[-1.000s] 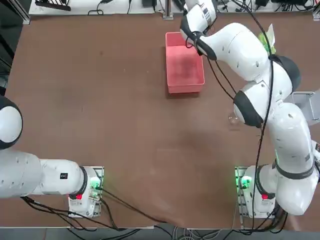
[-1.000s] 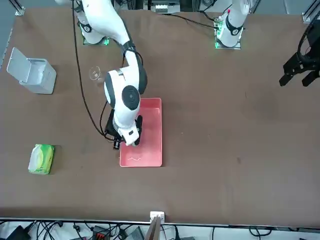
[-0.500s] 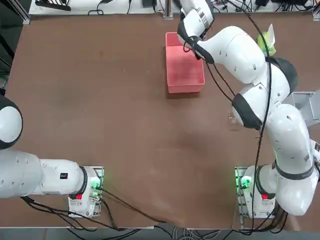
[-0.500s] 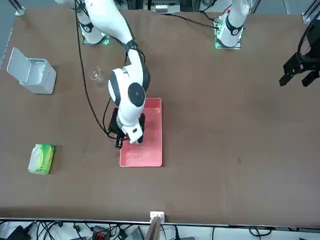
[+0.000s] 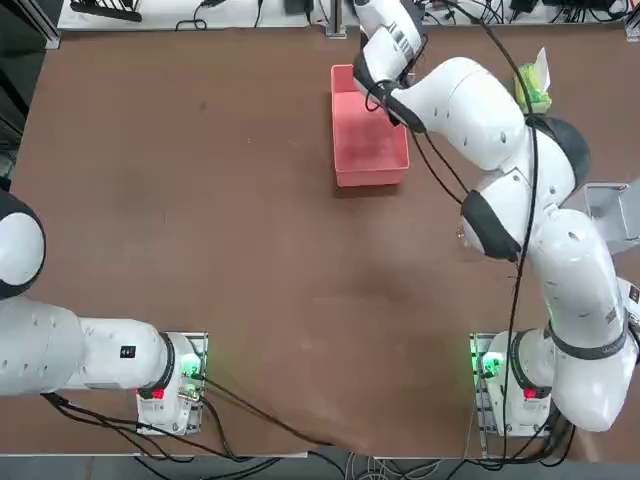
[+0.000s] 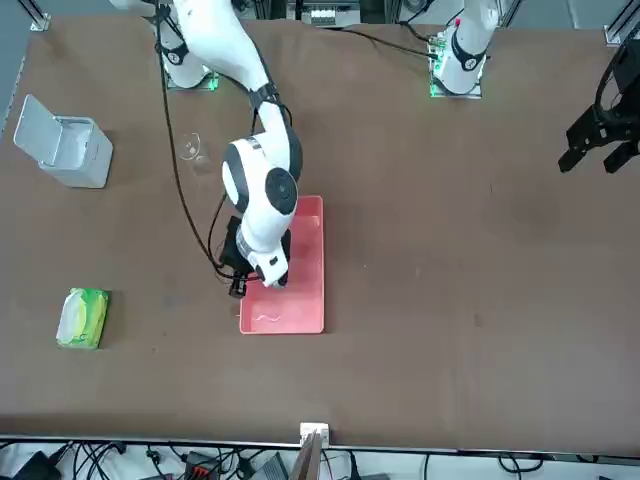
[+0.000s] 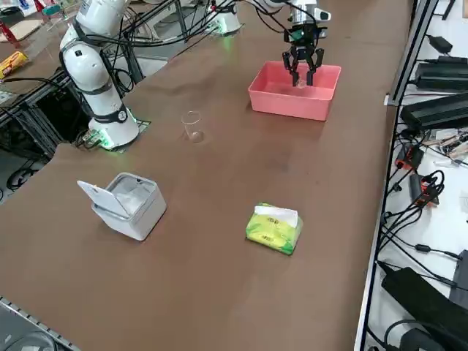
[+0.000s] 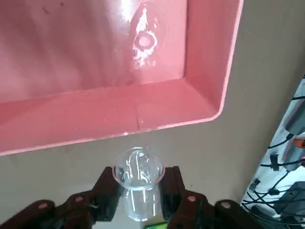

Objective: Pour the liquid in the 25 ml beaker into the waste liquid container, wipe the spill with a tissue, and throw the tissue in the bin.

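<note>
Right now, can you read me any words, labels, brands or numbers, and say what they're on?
None that I can read.
Tissue pack: its printing is too small to read.
Beaker in the right tool: no legible marking.

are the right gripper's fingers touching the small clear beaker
Touching: the right wrist view shows the small clear glass beaker held between the right gripper's fingers, one against each side.

Even, fairly bright light; soft shadow beside pink bin (image 5: 370, 140); white glare on bin floor; beaker (image 8: 139, 169) glinting, wrist view.
</note>
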Available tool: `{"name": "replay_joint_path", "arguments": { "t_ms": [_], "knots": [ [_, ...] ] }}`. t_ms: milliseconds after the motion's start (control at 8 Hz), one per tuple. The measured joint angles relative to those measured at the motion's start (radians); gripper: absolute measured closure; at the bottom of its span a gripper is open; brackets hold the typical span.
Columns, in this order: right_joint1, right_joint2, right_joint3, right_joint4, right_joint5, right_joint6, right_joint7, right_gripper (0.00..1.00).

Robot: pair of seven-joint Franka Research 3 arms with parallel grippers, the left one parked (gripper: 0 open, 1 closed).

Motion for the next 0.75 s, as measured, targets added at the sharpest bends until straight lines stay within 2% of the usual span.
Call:
{"name": "replay_joint_path", "arguments": {
  "t_ms": [750],
  "knots": [
    [0.012,0.033,0.0,0.023,-0.07,-0.007,0.0,0.53]
  ]
}}
